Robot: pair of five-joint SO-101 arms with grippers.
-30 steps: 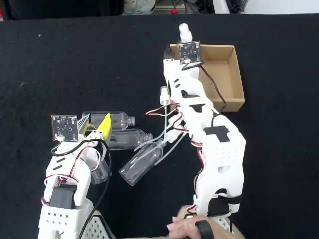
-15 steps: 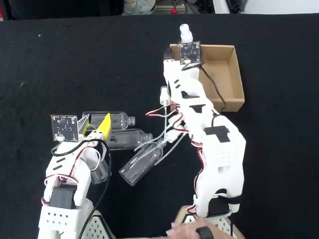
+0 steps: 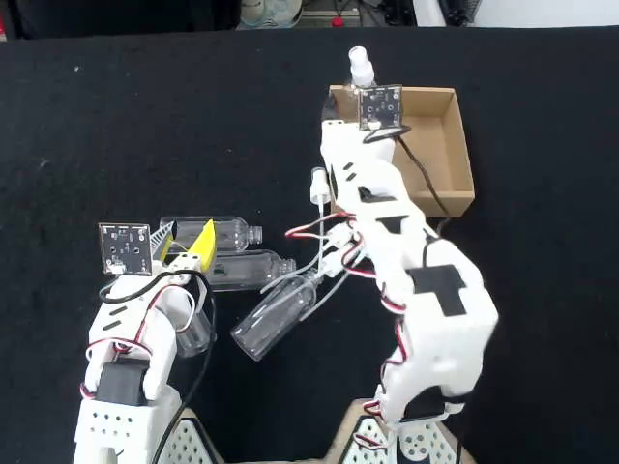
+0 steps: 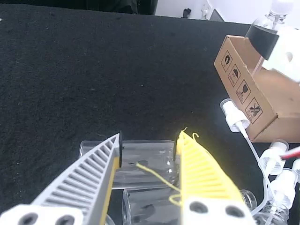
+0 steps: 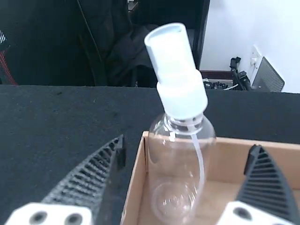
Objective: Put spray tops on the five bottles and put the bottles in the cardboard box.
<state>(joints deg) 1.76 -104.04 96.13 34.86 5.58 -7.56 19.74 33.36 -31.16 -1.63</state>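
Note:
A clear bottle with a white spray top (image 5: 180, 117) stands upright in the far left corner of the cardboard box (image 3: 455, 145). My right gripper (image 5: 187, 147) is open around it, one finger on each side, not touching. Its spray top (image 3: 361, 66) pokes up past the box's far edge. My left gripper (image 4: 150, 138) is open just above an uncapped bottle (image 4: 140, 161) lying on the table. Two more uncapped bottles (image 3: 250, 269) (image 3: 276, 314) lie beside it. A loose spray top (image 3: 318, 184) with its tube lies next to the box.
Another clear bottle (image 3: 194, 331) sits partly under the left arm. Red and white cables (image 3: 324, 237) hang from the right arm over the lying bottles. The black table stretches open to the far left.
The right arm has swung slightly to the right over the box. A person's hand at the near edge has withdrawn. The left arm has kept still.

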